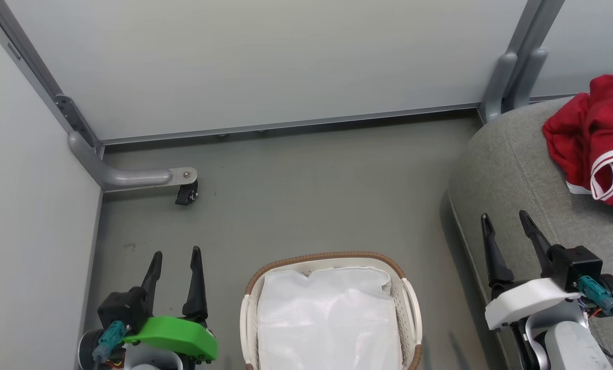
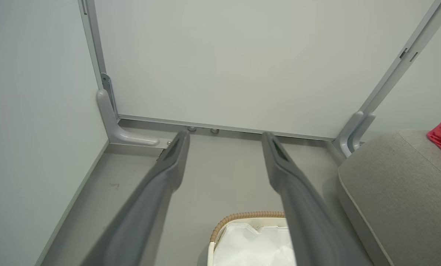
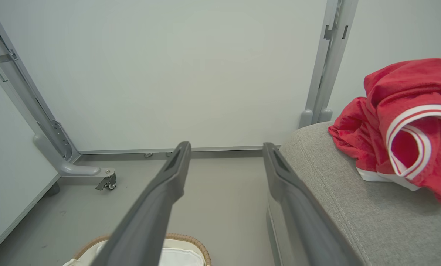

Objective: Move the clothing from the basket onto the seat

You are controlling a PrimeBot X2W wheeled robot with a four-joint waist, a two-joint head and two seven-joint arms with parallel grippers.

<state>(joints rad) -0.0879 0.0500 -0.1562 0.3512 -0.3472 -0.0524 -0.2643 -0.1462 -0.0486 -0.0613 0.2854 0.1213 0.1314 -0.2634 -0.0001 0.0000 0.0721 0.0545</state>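
Note:
The white perforated basket with a brown woven rim stands on the floor at the bottom centre; I see nothing but white lining fabric inside it. Crumpled red clothing with white trim lies on the grey seat at the right. My left gripper is open, to the left of the basket, nothing between its fingers. My right gripper is open over the seat's near edge, short of the red clothing. The basket's rim and the seat show in the left wrist view, the clothing in the right wrist view.
Pale partition panels wall in the floor at the back and left. A grey panel foot with a black caster juts onto the floor at the back left. Another panel post stands behind the seat. Grey floor lies beyond the basket.

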